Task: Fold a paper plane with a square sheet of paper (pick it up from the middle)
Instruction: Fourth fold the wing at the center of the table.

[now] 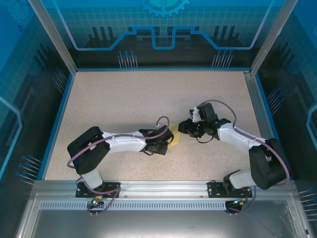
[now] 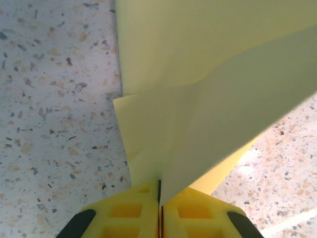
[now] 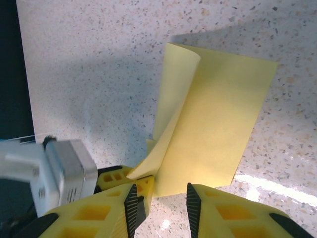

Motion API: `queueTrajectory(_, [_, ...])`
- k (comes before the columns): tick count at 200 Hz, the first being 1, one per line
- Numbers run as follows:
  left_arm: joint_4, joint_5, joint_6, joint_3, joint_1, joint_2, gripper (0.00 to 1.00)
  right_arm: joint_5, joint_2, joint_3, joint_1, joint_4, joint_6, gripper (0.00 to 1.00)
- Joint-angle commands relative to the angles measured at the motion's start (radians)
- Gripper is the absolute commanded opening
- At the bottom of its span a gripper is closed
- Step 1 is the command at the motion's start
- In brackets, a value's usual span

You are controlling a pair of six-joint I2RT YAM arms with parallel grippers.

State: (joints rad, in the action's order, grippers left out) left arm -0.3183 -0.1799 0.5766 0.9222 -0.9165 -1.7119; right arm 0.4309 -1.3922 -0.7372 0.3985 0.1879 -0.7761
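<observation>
Where we look down from above, the pale-yellow folded sheet of thin paper [image 1: 176, 140] sits mid-table between our left gripper [image 1: 163, 147] and right gripper [image 1: 184, 128]. At our left wrist, the left gripper [image 2: 159, 194] is clenched on the sheet's [image 2: 198, 99] edge over the speckled beige tabletop [image 2: 54, 99]. At our right wrist, the right gripper [image 3: 161, 199] stands parted, grasping nothing, with the sheet [image 3: 213, 124] just ahead.
</observation>
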Motion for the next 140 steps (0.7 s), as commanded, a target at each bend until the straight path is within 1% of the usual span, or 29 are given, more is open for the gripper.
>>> queueTrajectory(1, [0.112, 0.202, 0.0, -0.056, 0.057, 0.046, 0.11, 0.026, 0.012, 0.029, -0.005, 0.012, 0.031, 0.35])
queueTrajectory(15, [0.156, 0.282, -0.004, -0.083, 0.095, 0.052, 0.11, 0.045, 0.005, 0.038, 0.01, -0.016, 0.028, 0.34])
queueTrajectory(47, [0.227, 0.435, -0.003, -0.119, 0.161, 0.046, 0.12, 0.06, -0.043, 0.013, 0.076, -0.056, 0.032, 0.28])
queueTrajectory(66, [0.229, 0.477, -0.012, -0.113, 0.177, 0.035, 0.11, 0.058, -0.093, -0.013, 0.119, -0.082, 0.026, 0.23])
queueTrajectory(93, [0.23, 0.506, -0.015, -0.115, 0.193, 0.024, 0.12, 0.066, -0.159, -0.043, 0.166, -0.14, -0.003, 0.2])
queueTrajectory(109, [0.229, 0.511, -0.013, -0.116, 0.199, 0.021, 0.11, 0.09, -0.194, -0.055, 0.18, -0.183, -0.02, 0.18])
queueTrajectory(140, [0.222, 0.515, -0.018, -0.118, 0.205, 0.023, 0.12, 0.087, -0.236, -0.074, 0.189, -0.212, -0.039, 0.18])
